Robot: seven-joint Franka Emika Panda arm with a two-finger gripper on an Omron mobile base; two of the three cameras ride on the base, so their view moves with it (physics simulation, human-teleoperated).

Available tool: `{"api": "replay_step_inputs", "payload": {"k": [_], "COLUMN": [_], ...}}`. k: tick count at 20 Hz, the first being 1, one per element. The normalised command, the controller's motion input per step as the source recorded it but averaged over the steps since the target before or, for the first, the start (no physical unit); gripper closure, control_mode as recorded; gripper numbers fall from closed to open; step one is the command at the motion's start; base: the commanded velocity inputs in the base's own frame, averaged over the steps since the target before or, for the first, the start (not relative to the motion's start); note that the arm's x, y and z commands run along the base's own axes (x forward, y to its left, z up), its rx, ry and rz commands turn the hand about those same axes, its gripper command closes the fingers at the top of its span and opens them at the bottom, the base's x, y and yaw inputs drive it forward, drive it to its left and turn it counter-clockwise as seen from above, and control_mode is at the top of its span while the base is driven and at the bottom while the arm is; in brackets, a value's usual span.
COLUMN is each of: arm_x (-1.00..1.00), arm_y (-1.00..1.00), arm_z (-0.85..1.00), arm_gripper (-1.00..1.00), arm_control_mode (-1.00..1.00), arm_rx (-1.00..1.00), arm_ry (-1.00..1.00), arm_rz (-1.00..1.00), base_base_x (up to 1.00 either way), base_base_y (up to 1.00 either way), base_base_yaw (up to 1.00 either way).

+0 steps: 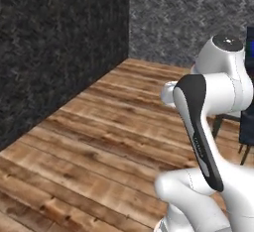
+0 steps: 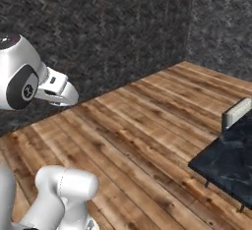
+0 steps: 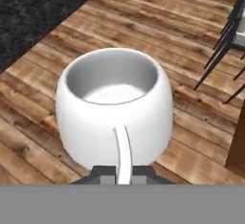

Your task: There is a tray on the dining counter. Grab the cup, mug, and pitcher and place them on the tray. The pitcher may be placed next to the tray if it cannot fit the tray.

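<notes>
Squat, glossy white mug (image 3: 115, 115), thin curved handle between end effector (image 3: 123, 175) tips.

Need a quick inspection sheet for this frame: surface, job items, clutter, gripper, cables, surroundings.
Surface: corner of a black marble counter at the right of the right base view; the part in view is bare.
Job's things: white mug close in front of the hand camera, upright, handle toward the camera, nothing visible inside, wooden floor behind it.
Clutter: nothing seen.
Grippers: gripper shut on the mug's handle, which runs down between the two dark tips.
Cables: nothing seen.
Surroundings: wooden plank floor, dark stone walls, dark thin chair legs at the upper right of the hand view.
</notes>
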Motion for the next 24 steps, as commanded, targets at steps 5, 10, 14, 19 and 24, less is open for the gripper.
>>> {"api": "replay_step_inputs", "payload": {"k": [5,10,14,19,24], "arm_x": [0.0,0.0,0.0,0.0,0.0], "arm_y": [0.0,0.0,0.0,0.0,0.0], "arm_z": [0.0,0.0,0.0,0.0,0.0], "arm_gripper": [1.0,1.0,1.0,1.0,1.0], "arm_control_mode": [1.0,1.0,1.0,1.0,1.0], "arm_rx": [0.0,0.0,0.0,0.0,0.0], "arm_ry": [0.0,0.0,0.0,0.0,0.0], "arm_rz": [0.0,0.0,0.0,0.0,0.0], "base_base_x": [0.33,0.28,0.31,0.51,0.91], "base_base_y": [0.67,0.67,0.67,0.71,0.79], "base_base_yaw": [-0.54,-0.55,-0.54,-0.49,-0.4]}}
